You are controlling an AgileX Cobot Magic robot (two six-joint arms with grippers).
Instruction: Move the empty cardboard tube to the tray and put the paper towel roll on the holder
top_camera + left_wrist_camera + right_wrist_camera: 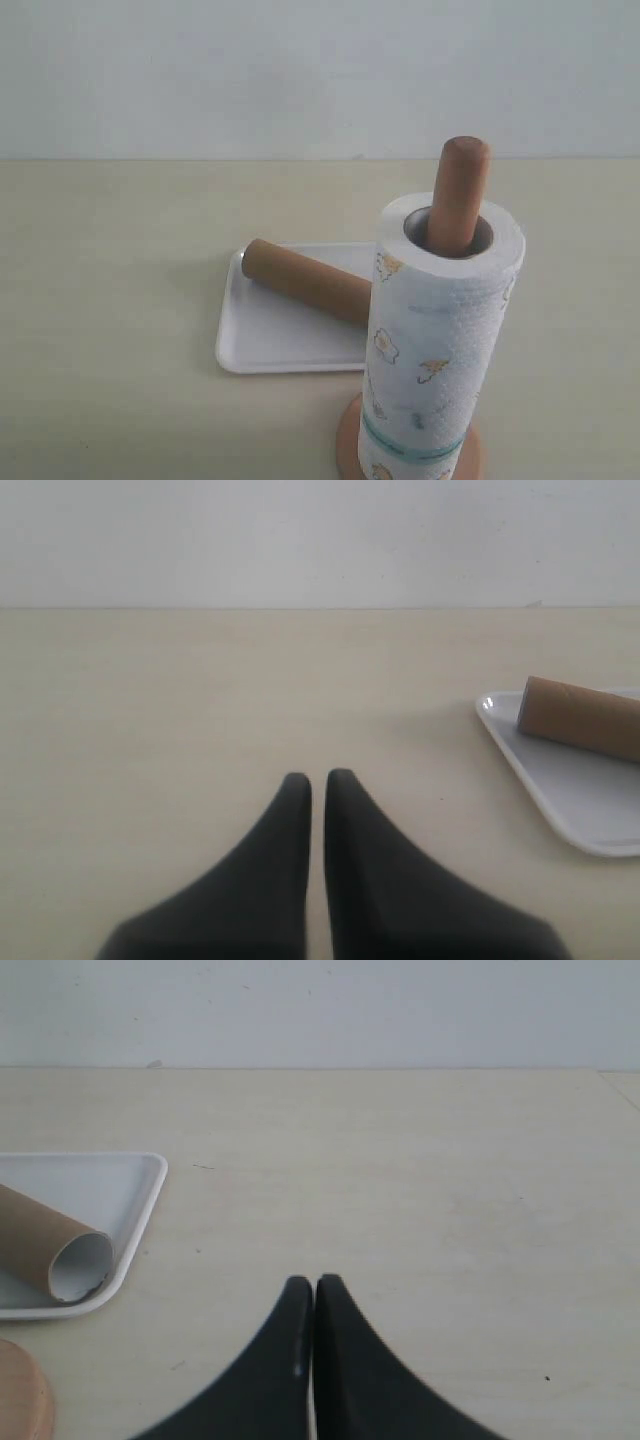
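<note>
The paper towel roll (440, 340) stands upright on the holder, whose dowel (458, 195) pokes out of the core and whose round base (348, 445) shows underneath. The empty cardboard tube (305, 280) lies on its side in the white tray (265, 345). The left wrist view shows the tube (580, 717) in the tray (560, 790), off to the side of my shut left gripper (318, 778). In the right wrist view, the tube's open end (75, 1260) and the tray (140, 1220) lie apart from my shut right gripper (314, 1282). Neither gripper appears in the exterior view.
A pale beige table (120, 260) runs back to a plain white wall (300, 70). A piece of the holder's base (20, 1400) shows in the corner of the right wrist view.
</note>
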